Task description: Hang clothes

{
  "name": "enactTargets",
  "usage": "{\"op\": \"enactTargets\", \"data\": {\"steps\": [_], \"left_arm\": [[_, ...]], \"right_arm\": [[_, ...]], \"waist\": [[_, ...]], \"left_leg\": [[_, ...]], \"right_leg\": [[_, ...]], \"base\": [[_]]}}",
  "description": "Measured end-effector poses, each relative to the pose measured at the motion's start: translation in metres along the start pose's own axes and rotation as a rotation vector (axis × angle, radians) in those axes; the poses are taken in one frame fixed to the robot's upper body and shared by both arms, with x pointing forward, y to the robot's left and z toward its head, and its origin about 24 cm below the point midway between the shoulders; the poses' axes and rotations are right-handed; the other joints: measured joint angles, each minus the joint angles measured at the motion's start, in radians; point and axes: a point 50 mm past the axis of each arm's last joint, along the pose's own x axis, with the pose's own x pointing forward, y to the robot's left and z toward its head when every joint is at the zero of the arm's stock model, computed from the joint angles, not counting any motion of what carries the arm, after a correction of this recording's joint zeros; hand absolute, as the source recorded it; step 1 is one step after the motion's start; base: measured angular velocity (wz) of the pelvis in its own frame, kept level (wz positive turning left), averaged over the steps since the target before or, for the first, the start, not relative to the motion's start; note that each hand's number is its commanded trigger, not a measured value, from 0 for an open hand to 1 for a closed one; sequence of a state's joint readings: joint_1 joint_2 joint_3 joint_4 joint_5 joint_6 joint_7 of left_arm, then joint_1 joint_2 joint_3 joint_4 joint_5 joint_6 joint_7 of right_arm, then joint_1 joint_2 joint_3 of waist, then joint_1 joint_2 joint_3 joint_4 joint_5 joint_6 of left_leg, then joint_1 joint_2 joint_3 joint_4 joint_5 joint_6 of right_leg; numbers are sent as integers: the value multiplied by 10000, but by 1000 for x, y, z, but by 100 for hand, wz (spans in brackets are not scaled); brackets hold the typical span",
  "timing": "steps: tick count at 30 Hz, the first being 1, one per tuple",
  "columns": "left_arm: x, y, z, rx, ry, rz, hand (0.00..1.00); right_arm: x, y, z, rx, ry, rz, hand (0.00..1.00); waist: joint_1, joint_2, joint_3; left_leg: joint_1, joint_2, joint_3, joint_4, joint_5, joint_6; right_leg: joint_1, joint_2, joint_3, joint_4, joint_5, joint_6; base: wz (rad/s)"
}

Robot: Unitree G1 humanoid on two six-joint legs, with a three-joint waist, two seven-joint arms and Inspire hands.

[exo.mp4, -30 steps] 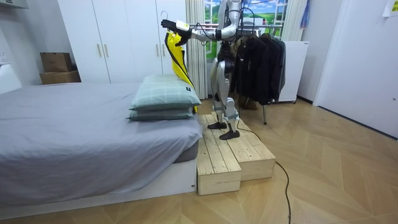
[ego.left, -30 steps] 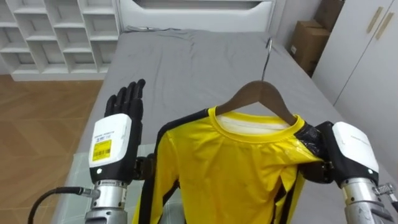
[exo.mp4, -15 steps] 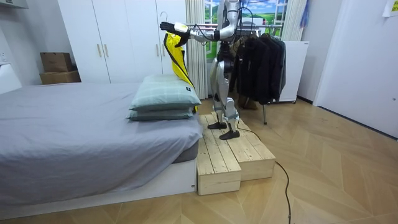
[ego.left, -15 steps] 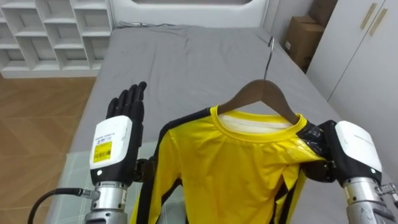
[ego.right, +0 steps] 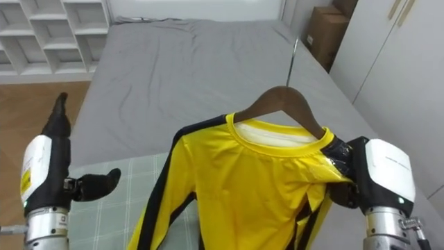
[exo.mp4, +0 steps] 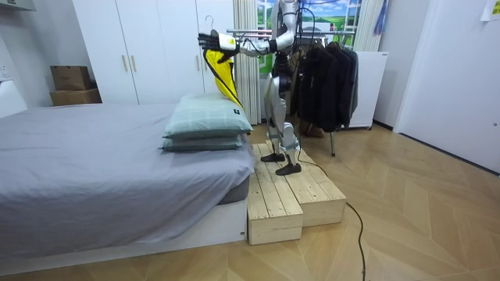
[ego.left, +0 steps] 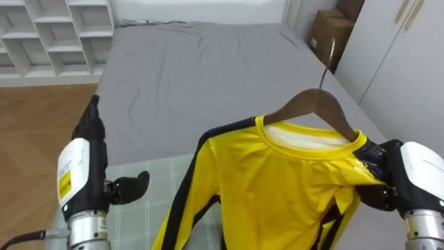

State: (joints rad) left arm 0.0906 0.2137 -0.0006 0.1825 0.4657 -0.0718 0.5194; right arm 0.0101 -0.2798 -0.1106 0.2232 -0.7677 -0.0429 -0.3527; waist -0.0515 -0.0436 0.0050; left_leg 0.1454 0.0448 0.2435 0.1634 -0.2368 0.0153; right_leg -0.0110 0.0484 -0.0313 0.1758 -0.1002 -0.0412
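Note:
A yellow shirt point(ego.left: 277, 187) with black side stripes hangs on a wooden hanger point(ego.left: 316, 104) whose metal hook point(ego.left: 327, 59) points up. My right hand point(ego.left: 416, 177) is shut on the shirt's shoulder at the hanger's right end, holding it up over the bed. Off to the left, my left hand point(ego.left: 82, 170) stands apart from the shirt, edge-on, with straight fingers and the thumb stuck out. In the room view I stand on a wooden platform point(exo.mp4: 293, 195) at the bed's foot end, both arms stretched towards the room view's left, with the shirt point(exo.mp4: 223, 74) dangling above the pillows.
The grey bed point(ego.left: 187, 76) spreads out below, with a green checked pillow point(ego.left: 139, 208) under the shirt. White cube shelves point(ego.left: 41, 35) lie far left, a cardboard box point(ego.left: 326, 31) and white wardrobe point(ego.left: 409, 62) at the right. A rack of dark clothes point(exo.mp4: 328, 74) stands behind me.
My left hand has drawn away from the shirt to the left and turned edge-on. The eye view has shifted. In the room view, shirt and arms have swung slightly towards that view's left.

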Motion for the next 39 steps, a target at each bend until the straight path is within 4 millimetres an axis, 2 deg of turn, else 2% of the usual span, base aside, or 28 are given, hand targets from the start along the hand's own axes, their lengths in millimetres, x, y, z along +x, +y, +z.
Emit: {"op": "enactTargets", "data": {"steps": [4,8,11,14,16,18,19,20,21,22,23,24,25,26,27,28,29,30,31,32,34,35,36,37,38,39], "left_arm": [[-11,-1,-33,448,1416,-244,0],[-23,-7,-55,746,2363,-550,0],[-37,-6,-66,947,2852,-725,0],[-45,-5,-73,1078,3096,-845,0],[-46,-5,-74,1103,3158,-846,0],[-47,-5,-74,1044,3202,-803,0],[-46,-5,-73,1015,3185,-758,0],[-44,-2,-72,919,3162,-575,0],[-42,0,-69,805,3099,-426,0],[-41,0,-67,694,3040,-344,0],[-38,0,-62,423,2924,-225,0],[-38,-5,-59,126,2955,-299,0],[-39,-8,-57,40,2948,-347,0],[-37,-11,-54,-90,2901,-351,0],[-33,-12,-50,-181,2744,-358,0],[-30,-12,-49,-235,2693,-344,0],[-27,-14,-44,-369,2550,-425,0],[-26,-18,-39,-507,2404,-623,0],[-26,-21,-35,-678,2321,-714,0],[-25,-23,-32,-728,2219,-750,0],[-22,-29,-17,-930,1573,-1120,0],[-22,-30,-14,-955,1426,-1225,0],[-22,-33,-9,-999,1159,-1391,0],[-22,-34,-7,-999,1048,-1479,0],[-24,-36,-6,-947,934,-1652,0],[-25,-39,-5,-945,900,-1769,0]], "right_arm": [[1,-8,-7,-326,212,-598,100],[-3,-8,-10,-397,323,-602,100],[-11,-9,-12,-489,320,-568,100],[-15,-9,-14,-563,328,-517,100],[-16,-10,-13,-592,275,-549,100],[-16,-13,-10,-470,120,-700,100],[-15,-13,-8,-466,53,-733,100],[-13,-14,-4,-533,-167,-821,100],[-13,-16,-1,-595,-380,-898,100],[-13,-16,1,-590,-443,-924,100],[-13,-15,2,-553,-505,-961,100],[-15,-15,-1,-630,-425,-1028,100],[-16,-15,-2,-640,-379,-1110,100],[-18,-12,-3,-583,-330,-1246,100],[-19,-7,-1,-450,-372,-1244,100],[-20,-4,0,-405,-399,-1157,100],[-22,1,0,-368,-359,-907,100],[-23,6,0,-367,-390,-645,100],[-25,10,4,-312,-510,-413,100],[-25,12,6,-278,-587,-330,100],[-26,15,10,-166,-762,-164,100],[-26,16,11,-144,-800,-138,100],[-26,16,13,-95,-916,-124,100],[-26,16,13,-71,-965,-111,100],[-27,18,15,-49,-1042,-36,100],[-27,19,17,-82,-1142,37,100]], "waist": [[-18,-1,2],[0,36,7],[-16,32,7],[-65,-27,17],[-99,-99,-7],[-214,-149,-7],[-164,-167,-10],[-44,-221,-4],[44,-251,-4],[85,-274,-11],[266,-191,89],[280,-143,86],[270,-81,98],[243,-116,63],[195,-269,34],[182,-294,64],[19,-311,90],[-3,-291,89],[-26,-227,120],[-94,-222,125],[-320,-211,131],[-328,-222,124],[-340,-242,110],[-353,-242,110],[-353,-228,112],[-273,-237,111]], "left_leg": [[-23,-14,25,-5,-3,1],[86,-25,114,-92,-4,0],[104,-47,322,-173,-7,-2],[189,-53,699,-193,-22,9],[155,-58,1033,-179,-37,13],[161,-2,1739,-167,-77,6],[161,21,2008,-165,-90,-6],[149,62,2648,-154,-130,-43],[136,219,3298,-126,-186,-77],[124,288,3702,-108,-217,-85],[127,489,4456,10,-365,-157],[369,558,4959,131,-531,-230],[489,559,5197,171,-608,-272],[638,543,5676,354,-784,-408],[668,547,5910,653,-955,-552],[690,591,5888,785,-964,-567],[671,682,5663,968,-898,-644],[688,707,5363,1100,-870,-661],[613,951,5110,1442,-872,-664],[556,1060,5027,1666,-871,-666],[589,1312,4927,2092,-871,-670],[600,1361,4929,2222,-871,-670],[593,1508,4925,2578,-871,-670],[562,1611,4909,2873,-871,-671],[430,1902,4836,3696,-838,-716],[181,2151,4502,4628,-609,-833]], "right_leg": [[-86,12,25,104,-1,0],[-106,54,103,222,-1,0],[-327,102,335,465,-6,1],[-537,174,660,643,-2,-1],[-772,238,940,770,7,-5],[-1022,374,1241,813,184,-21],[-1137,419,1172,813,283,-47],[-1313,460,580,679,535,-249],[-1361,421,-342,332,900,-485],[-1346,412,-1072,171,1079,-574],[-1470,293,-2493,465,862,-590],[-1508,-348,-3524,1816,-55,-440],[-1476,-792,-3707,2403,-464,-372],[-1447,-1624,-3828,3124,-969,-15],[-1432,-2053,-3836,3010,-1011,288],[-1434,-1974,-3877,2942,-984,148],[-1427,-1807,-3748,2807,-846,10],[-1358,-1533,-3407,2550,-747,-33],[-1234,-1241,-3115,2228,-575,-95],[-1182,-1135,-3020,2090,-507,-125],[-1134,-818,-3066,1990,-507,-200],[-1131,-791,-3138,1989,-525,-237],[-1101,-728,-3230,1975,-574,-364],[-1058,-712,-3212,1946,-584,-407],[-882,-550,-3003,1802,-587,-486],[-744,-420,-2672,1784,-631,-574]], "base": [[-1],[-6],[-21],[-36],[-50],[-74],[-120],[-156],[-165],[-165],[-149],[-135],[-125],[-119],[-112],[-80],[-72],[-96],[-89],[-71],[-48],[-53],[-51],[-64],[-68],[-70]]}}
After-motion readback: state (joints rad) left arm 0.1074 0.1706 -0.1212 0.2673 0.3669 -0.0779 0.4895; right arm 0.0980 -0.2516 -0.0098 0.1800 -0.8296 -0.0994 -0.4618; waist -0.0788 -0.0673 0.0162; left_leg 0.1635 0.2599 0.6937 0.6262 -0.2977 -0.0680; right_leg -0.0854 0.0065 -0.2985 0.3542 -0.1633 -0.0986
